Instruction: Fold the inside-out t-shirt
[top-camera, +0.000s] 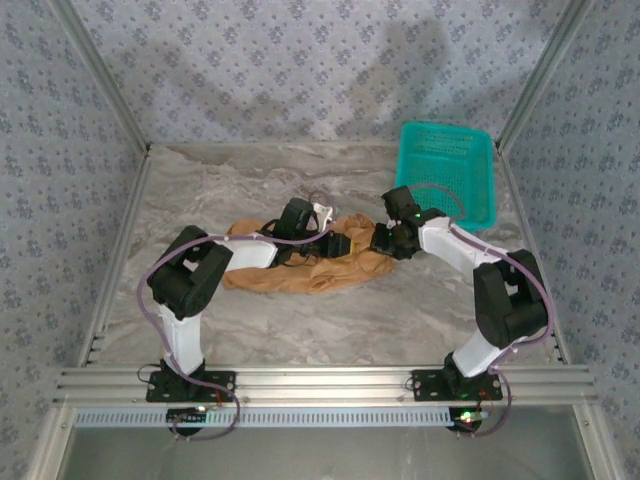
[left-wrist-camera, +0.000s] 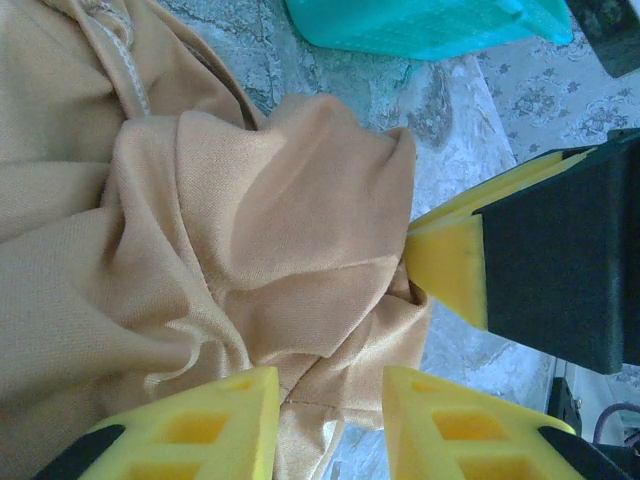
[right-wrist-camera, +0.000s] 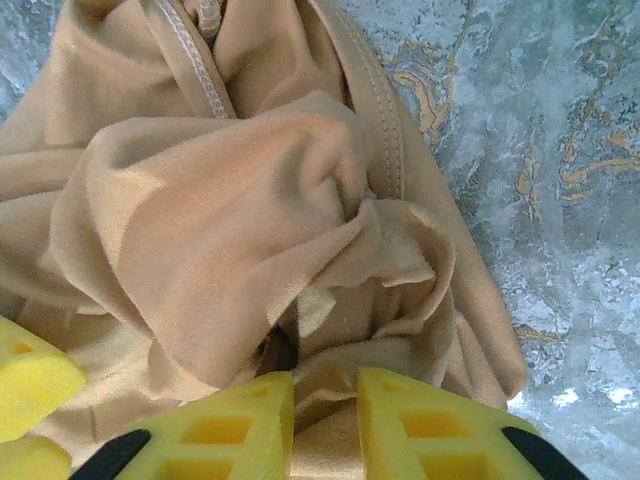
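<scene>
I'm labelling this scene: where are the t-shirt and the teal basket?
t-shirt (top-camera: 345, 271): top external view, on the bunched fabric between the two arms.
teal basket (top-camera: 448, 170): top external view, on its bare mesh floor.

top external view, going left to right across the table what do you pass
left arm's elbow → t-shirt → teal basket

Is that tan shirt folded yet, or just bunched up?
Bunched up, not folded: the shirt lies as a crumpled, wrinkled heap on the table, with loose ridges of cloth piled over each other.
</scene>
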